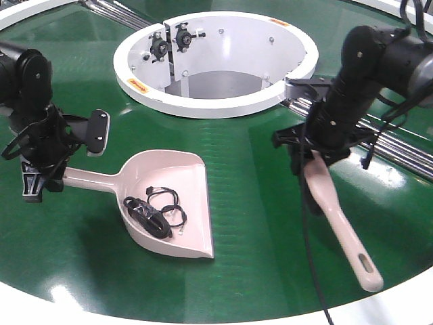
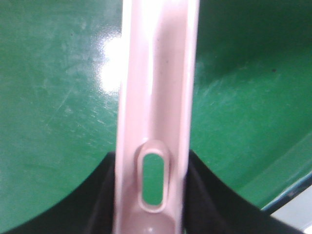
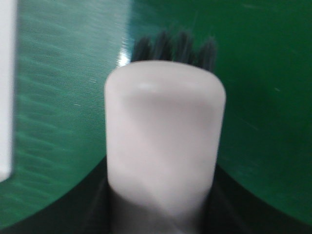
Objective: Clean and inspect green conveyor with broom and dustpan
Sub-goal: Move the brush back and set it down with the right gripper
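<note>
The left claw (image 1: 44,177) clenches the dustpan (image 1: 177,177) handle, pinning the scoop flat on the green conveyor (image 1: 257,244), a black cable (image 1: 154,211) inside. The right claw (image 1: 316,150) grips the broom (image 1: 338,217) near its bristles, handle trailing, likely for short sweeps.

No lettering is coming through legibly in any view. On the white ring (image 1: 223,105) of the green conveyor (image 1: 257,223) a small yellow-orange sticker (image 1: 138,85) is sitting at the near-left rim and a second sticker (image 1: 280,24) at the far right, but their print is showing too small and blurred to read.
</note>
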